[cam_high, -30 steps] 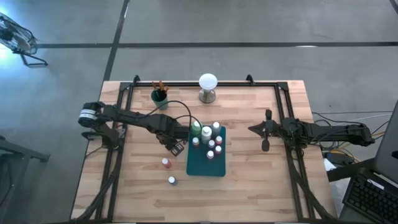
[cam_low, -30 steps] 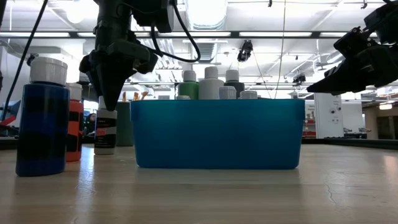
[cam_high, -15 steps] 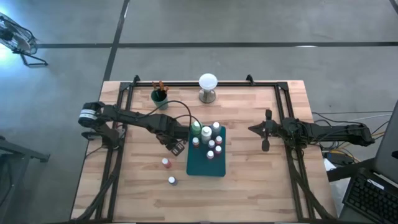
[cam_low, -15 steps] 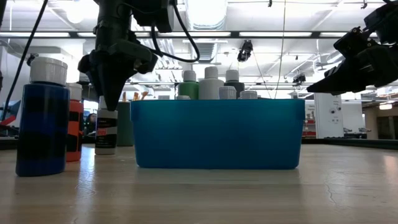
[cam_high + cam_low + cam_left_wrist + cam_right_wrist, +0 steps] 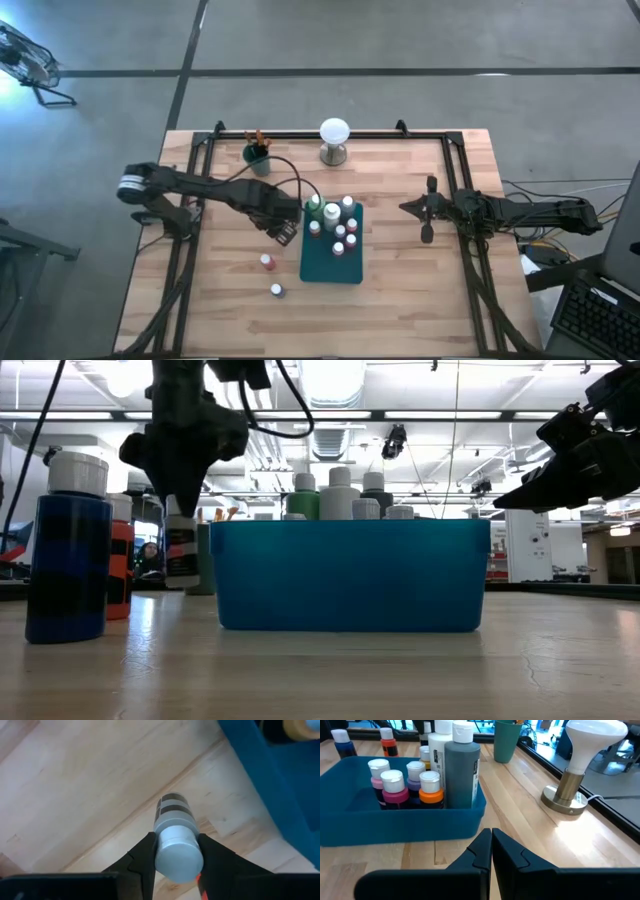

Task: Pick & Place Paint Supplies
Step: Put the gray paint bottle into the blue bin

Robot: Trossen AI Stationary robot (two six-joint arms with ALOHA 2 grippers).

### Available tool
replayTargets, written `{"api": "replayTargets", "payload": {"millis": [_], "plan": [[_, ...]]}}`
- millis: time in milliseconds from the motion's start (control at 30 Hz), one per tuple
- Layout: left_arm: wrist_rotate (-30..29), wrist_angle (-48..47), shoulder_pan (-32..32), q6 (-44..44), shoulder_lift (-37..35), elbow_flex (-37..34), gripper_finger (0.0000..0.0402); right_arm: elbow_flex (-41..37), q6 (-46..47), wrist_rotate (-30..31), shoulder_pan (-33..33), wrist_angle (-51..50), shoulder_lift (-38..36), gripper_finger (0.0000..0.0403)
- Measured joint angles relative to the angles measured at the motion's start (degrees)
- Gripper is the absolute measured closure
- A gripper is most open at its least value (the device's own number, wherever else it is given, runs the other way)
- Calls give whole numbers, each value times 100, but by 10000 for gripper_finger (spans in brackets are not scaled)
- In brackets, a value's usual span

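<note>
Left pincer (image 5: 175, 857) clamped on one bottle (image 5: 172, 832); two bottles (image 5: 267, 262) loose on table (image 5: 420, 280); right pincer (image 5: 491, 842) shut, empty.

You see a worktop (image 5: 400, 290) of pale wood planks with visible grain and a soft sheen. The teal tray (image 5: 395, 827) looks like smooth plastic, slightly glossy. The bottle (image 5: 175, 832) has a matt white plastic cap. The lamp base (image 5: 563, 795) is brushed metal. The left end effector (image 5: 176, 857) looks like matt black plastic.
</note>
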Motion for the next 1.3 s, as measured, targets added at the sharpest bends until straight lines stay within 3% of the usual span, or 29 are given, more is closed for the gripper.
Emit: {"api": "replayTargets", "payload": {"millis": [367, 600, 833, 1300], "plan": [[105, 23, -26, -693, -484, 20, 279, 0, 65, 0, -1, 1, -2, 394], [72, -250, -189, -1235, -471, 727, 279, -1, 61, 0, 0, -1, -2, 394], [-369, -742, -443, -1309, 28, 1782, 279, 0, 40, 0, 0, -1, 0, 394], [43, -1013, -514, -480, 1450, 3339, 279, -2, 2, 0, 0, -1, 0, 394]]}}
